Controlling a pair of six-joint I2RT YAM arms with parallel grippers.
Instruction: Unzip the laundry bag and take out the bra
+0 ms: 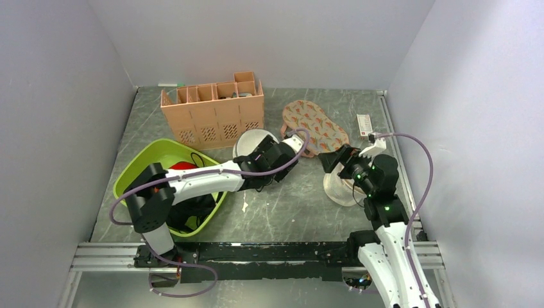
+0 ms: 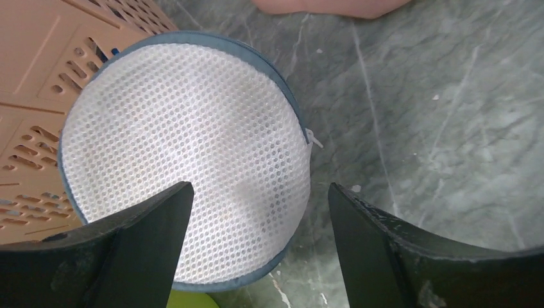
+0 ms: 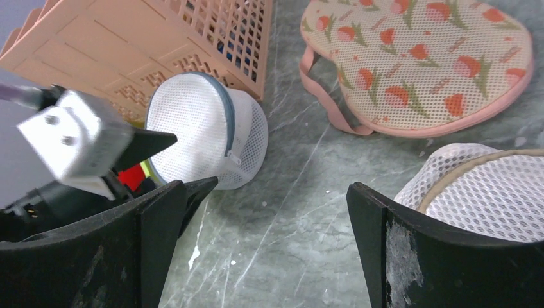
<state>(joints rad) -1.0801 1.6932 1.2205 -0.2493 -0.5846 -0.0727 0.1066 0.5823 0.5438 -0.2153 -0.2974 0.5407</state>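
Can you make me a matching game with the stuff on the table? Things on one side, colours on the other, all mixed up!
Things:
1. laundry bag
2. crate
3. tub
4. flowery pouch

Colours:
A. lime green
B. pink edge with red tulips
C. white mesh with a blue rim
D. peach orange

Pairs: 1-C, 2-D, 3-A, 4-B.
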